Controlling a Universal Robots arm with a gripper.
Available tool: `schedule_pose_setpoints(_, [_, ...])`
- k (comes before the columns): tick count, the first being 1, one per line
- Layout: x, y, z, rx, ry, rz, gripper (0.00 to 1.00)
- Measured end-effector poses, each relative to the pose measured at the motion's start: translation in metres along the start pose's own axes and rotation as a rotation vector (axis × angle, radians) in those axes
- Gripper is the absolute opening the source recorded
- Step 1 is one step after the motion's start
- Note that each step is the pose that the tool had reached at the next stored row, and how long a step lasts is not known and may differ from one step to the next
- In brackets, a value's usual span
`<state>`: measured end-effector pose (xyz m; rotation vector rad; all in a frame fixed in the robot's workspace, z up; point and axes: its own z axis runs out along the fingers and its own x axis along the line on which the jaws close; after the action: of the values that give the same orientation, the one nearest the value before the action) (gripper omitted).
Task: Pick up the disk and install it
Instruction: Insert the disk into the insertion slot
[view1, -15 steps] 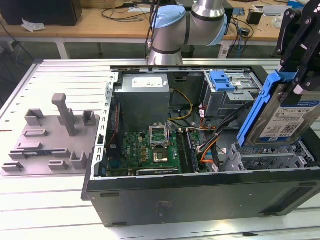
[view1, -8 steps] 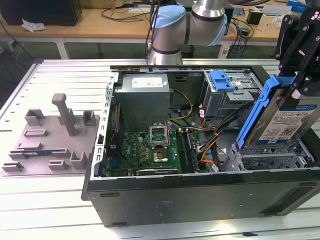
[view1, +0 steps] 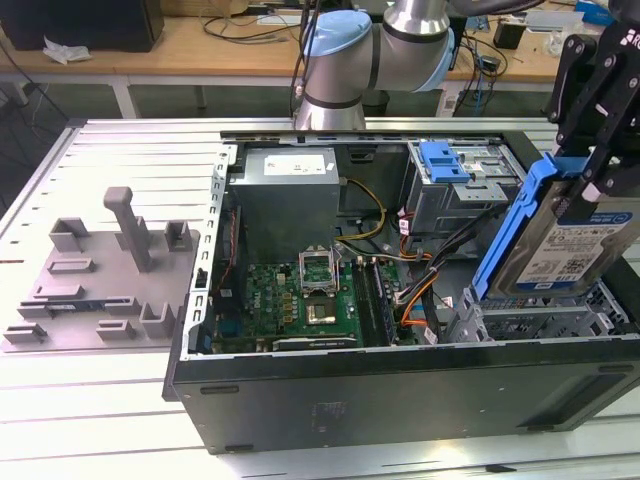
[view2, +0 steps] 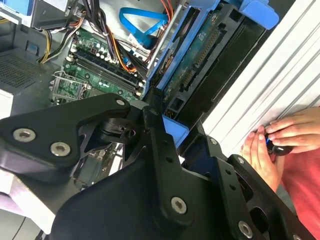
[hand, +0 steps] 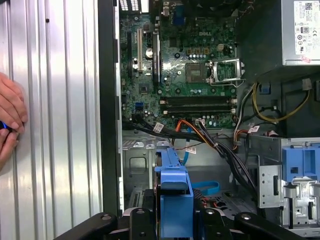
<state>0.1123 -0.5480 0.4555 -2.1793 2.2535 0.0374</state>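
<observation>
disk (view1: 575, 250) edge-cropped, person's hand (hand: 10, 112) seemingly half-cropped

This is a robotics lab or workshop. An opened desktop computer case (view1: 400, 395) lies on its side on a slatted aluminium table (view1: 100, 430), its motherboard (view1: 300, 295) bare. It sits beside a grey fixture plate (view1: 100, 290) of moulded holders. A jointed robot arm (view1: 370, 50) stands behind, and wooden workbenches (view1: 200, 50) carry loose cables (view1: 255, 25) and equipment.

The hand (hand: 174, 224) holds the disk (hand: 173, 192) over the open computer case (hand: 108, 100)
</observation>
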Motion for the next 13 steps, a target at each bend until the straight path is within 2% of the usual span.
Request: schedule_pose_setpoints(13, [0.0009, -0.0008, 0.0099, 0.0001, 0.0000, 0.000, 0.36])
